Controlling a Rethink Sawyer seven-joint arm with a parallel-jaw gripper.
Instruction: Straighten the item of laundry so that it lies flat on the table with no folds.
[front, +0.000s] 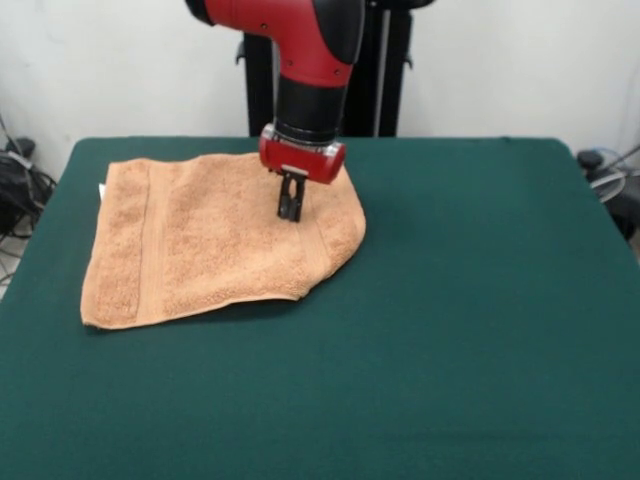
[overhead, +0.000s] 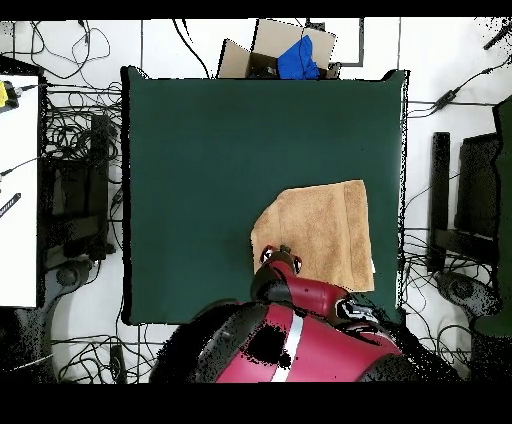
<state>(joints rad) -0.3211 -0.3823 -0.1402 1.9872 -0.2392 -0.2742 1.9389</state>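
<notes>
The peach-orange towel (front: 210, 240) lies on the far left part of the dark green table (front: 450, 300). Its right end is folded in, which gives a slanted, rounded edge there. A border band runs near its left edge, with a small white tag (front: 102, 190) at the far left corner. My gripper (front: 290, 212) points straight down over the towel's far right part, with the tips at the cloth's surface. The fingers stand close together and no cloth is lifted. In the overhead view the towel (overhead: 325, 230) shows with one corner cut off, and the gripper shows over the cloth.
The black pedestal (front: 385, 70) stands behind the table's far edge. Cables lie on the floor at both sides (front: 15, 185). In the overhead view a cardboard box with a blue item (overhead: 290, 52) sits beyond the table, and a white table (overhead: 20, 190) stands to one side.
</notes>
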